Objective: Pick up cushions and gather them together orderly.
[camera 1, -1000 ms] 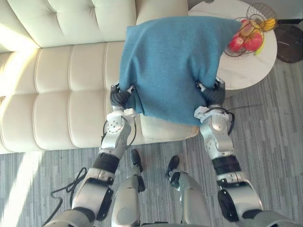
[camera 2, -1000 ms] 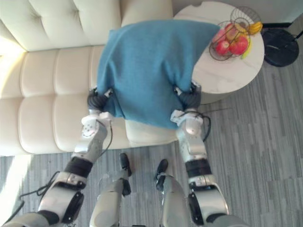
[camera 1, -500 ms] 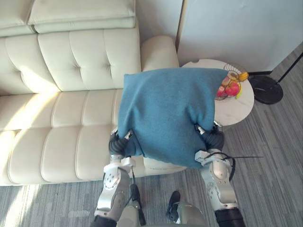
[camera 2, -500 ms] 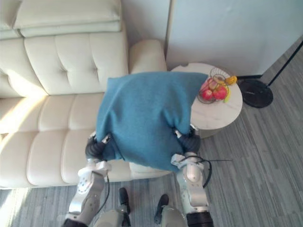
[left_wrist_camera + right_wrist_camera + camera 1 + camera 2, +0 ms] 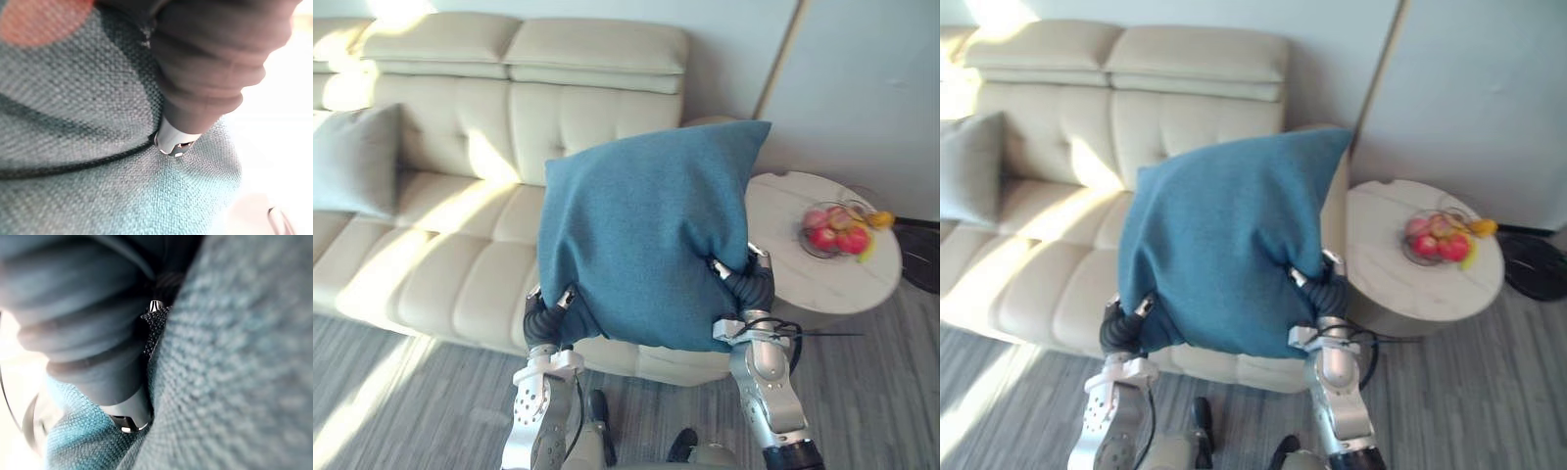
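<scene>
A large blue cushion [image 5: 646,245] hangs upright in front of me, squeezed between my two hands at its lower corners. My left hand [image 5: 545,325] presses on its lower left side and my right hand [image 5: 751,286] on its lower right side. The left wrist view has that hand's dark cover [image 5: 210,63] sunk into the blue weave [image 5: 98,186]. In the right wrist view the right hand's cover [image 5: 83,323] lies against the same cloth [image 5: 244,357]. A grey cushion [image 5: 352,162] leans on the sofa's backrest at the far left.
A cream leather sofa [image 5: 460,284] runs across the scene behind the blue cushion. At its right end stands a round white marble side table [image 5: 783,235] with a wire basket of fruit [image 5: 839,232]. A black lamp base [image 5: 1538,266] sits on the grey floor beyond it.
The whole picture has swung up and leftward, so the camera moved: the sofa's backrest and the grey cushion now show. The blue cushion stays pressed between both hands.
</scene>
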{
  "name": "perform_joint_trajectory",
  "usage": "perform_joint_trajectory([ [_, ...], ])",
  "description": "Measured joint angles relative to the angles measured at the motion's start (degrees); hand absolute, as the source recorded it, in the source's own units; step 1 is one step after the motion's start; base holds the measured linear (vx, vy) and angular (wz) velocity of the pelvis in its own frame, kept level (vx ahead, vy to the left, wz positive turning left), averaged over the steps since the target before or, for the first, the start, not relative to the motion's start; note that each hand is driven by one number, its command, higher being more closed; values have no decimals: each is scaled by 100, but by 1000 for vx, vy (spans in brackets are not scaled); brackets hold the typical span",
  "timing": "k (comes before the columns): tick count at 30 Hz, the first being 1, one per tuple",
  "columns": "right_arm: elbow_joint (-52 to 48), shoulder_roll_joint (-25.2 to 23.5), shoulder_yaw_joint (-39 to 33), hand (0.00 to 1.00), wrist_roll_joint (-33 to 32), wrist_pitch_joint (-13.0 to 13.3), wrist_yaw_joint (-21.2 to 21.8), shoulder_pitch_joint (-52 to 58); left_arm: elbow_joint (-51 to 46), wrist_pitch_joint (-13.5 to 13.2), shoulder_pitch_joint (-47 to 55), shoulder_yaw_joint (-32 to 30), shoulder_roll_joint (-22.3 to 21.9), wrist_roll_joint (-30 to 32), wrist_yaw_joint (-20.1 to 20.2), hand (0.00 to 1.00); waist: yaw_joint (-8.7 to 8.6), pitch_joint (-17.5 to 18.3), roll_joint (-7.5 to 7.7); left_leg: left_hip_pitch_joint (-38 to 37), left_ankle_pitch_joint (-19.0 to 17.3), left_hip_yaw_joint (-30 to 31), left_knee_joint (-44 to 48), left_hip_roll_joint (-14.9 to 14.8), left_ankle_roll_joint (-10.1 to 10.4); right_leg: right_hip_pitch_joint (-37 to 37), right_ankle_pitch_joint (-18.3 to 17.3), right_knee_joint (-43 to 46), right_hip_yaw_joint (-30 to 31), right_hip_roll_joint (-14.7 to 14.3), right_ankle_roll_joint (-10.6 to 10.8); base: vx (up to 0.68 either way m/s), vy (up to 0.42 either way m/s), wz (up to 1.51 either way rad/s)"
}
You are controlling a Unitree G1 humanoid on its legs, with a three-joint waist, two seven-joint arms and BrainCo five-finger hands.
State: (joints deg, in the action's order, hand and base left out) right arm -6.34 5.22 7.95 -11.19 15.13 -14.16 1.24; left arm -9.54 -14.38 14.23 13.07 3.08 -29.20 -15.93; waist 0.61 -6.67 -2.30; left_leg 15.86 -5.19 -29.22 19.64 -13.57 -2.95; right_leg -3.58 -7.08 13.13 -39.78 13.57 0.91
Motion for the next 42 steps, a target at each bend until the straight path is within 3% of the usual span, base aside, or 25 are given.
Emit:
perform_joint_trajectory([
  [2,-4,22,-234,100,0,2,0,17,3,-4,-17,165,-18,-25,73,100,-145,65,-82,-98,-187,-578,542,-448,67,142,149,-88,-316,165,176,-26,208,87],
  [4,-7,153,-569,100,-4,15,-11,56,13,-12,-79,424,-102,-82,207,100,-188,256,-342,-261,-189,-613,371,-694,417,164,452,-274,-508,184,394,16,377,64],
  [5,7,133,-686,100,-5,9,-17,76,110,-28,-200,474,-101,-82,285,100,-192,259,-333,-230,-295,-560,253,-535,746,162,598,-328,-530,319,498,28,429,46],
  [8,22,-121,-761,100,-3,-11,-7,215,472,-40,-409,478,106,-92,338,100,-249,277,8,49,-642,-414,573,-44,334,48,832,-133,-502,884,593,24,493,52],
  [9,49,-161,-761,100,-2,-51,19,225,575,-36,-411,475,136,-122,339,100,-252,247,55,64,-730,-358,649,40,259,-25,856,148,-396,1051,521,39,471,43],
  [10,77,-191,-769,100,0,-118,51,271,745,3,-399,475,154,-131,346,100,-265,212,71,47,-833,-159,630,213,158,-397,617,823,338,1212,-141,29,443,60],
  [11,83,-238,-769,100,-7,-169,77,368,865,43,-389,475,209,-131,366,100,-341,201,56,5,-842,5,518,305,148,-672,258,1329,1401,982,-54,55,343,78],
  [13,83,-326,-753,100,-10,-215,139,597,938,135,-325,476,365,-126,409,100,-437,143,137,-339,-744,227,-11,588,171,-934,-237,1854,2736,256,345,124,232,91],
  [15,105,-303,-748,100,-11,-225,242,634,934,137,-175,478,426,-124,514,100,-433,139,190,-649,-686,257,-455,837,148,-1188,-502,1864,2889,-167,322,130,65,42],
  [18,104,-278,-721,100,-21,-216,297,604,871,141,-135,478,432,-91,517,100,-476,143,166,-905,-613,310,-823,1078,182,-1641,-479,1442,2599,-696,107,214,26,22],
  [19,103,-280,-723,100,-37,-206,296,642,835,141,-134,483,451,-38,529,100,-518,153,220,-967,-644,398,-795,1205,193,-1636,-172,1055,2543,-756,-313,289,-8,56],
  [20,99,-279,-724,100,-60,-186,296,687,839,142,-135,484,458,-10,572,100,-576,173,287,-990,-745,475,-691,1299,204,-1618,-41,910,2522,-746,-478,342,-44,51],
  [21,97,-171,-728,100,-79,-186,293,713,852,181,-89,488,325,-7,609,100,-608,155,108,-973,-900,538,-388,1151,250,-1465,-124,933,2393,-772,-426,362,-36,31],
  [22,42,-165,-726,100,-85,-186,293,781,838,182,-41,494,290,-7,618,100,-609,165,66,-953,-915,525,-149,1057,279,-1323,-160,850,2333,-791,-444,361,-36,15],
  [24,-111,-164,-723,100,-83,-194,292,919,836,193,14,518,277,-8,643,100,-607,153,64,-822,-916,425,716,768,281,-978,-163,660,2306,-884,-447,345,-41,6],
  [25,-392,-161,-718,100,-82,-221,285,1052,776,225,60,536,258,-8,665,100,-586,114,29,-642,-843,307,1637,445,278,-681,-165,515,2327,-977,-450,325,-29,-11],
  [27,-986,-174,-676,100,-72,-212,282,1266,457,233,267,558,236,-9,740,100,-383,75,74,-366,-937,172,2644,-2,198,-319,-218,363,2695,-1038,-531,299,68,-63],
  [29,-1417,-175,-674,100,-68,-117,284,1343,161,211,358,591,208,-14,773,100,-329,83,84,-51,-1123,369,2690,-188,227,-223,-220,258,2970,-979,-529,297,163,-76],
  [31,-1567,-197,-675,100,-69,27,284,1286,-50,128,350,587,195,-10,847,100,-249,43,178,169,-1172,829,2013,-152,293,-194,-364,235,3532,-831,-284,234,278,-82],
  [33,-1539,-201,-677,100,-71,38,283,1274,-83,121,357,586,167,-9,854,100,-199,58,151,130,-1043,1672,1003,82,429,-161,-474,290,3879,-734,-38,151,306,-92],
  [34,-1527,-189,-669,100,-70,26,282,1300,-103,118,422,583,153,-7,854,100,-117,118,13,-146,-546,2331,62,182,715,-181,-564,372,4119,-776,230,165,454,-116],
  [35,-1435,-248,-600,100,-66,-6,281,1333,-94,123,506,536,200,-8,848,100,-71,121,138,-288,-376,2290,178,318,1104,-140,-688,387,4396,-665,470,203,495,-97],
  [36,-1433,-305,-561,100,-66,-18,280,1422,-106,127,550,527,202,-8,843,100,-126,151,204,-283,-477,2298,320,387,1073,-142,-609,366,4411,-590,506,195,457,-67],
  [37,-1431,-408,-526,100,-58,-30,280,1495,-109,121,561,499,217,-8,840,100,-121,129,406,-139,-515,2563,788,582,1054,-150,-533,342,4530,-433,577,152,292,-53],
  [42,-1427,-506,-500,100,4,-49,293,1497,-108,98,655,491,261,-12,836,100,-82,265,594,-222,-855,2226,648,674,892,-398,-62,-18,4928,-309,725,47,199,-65],
])
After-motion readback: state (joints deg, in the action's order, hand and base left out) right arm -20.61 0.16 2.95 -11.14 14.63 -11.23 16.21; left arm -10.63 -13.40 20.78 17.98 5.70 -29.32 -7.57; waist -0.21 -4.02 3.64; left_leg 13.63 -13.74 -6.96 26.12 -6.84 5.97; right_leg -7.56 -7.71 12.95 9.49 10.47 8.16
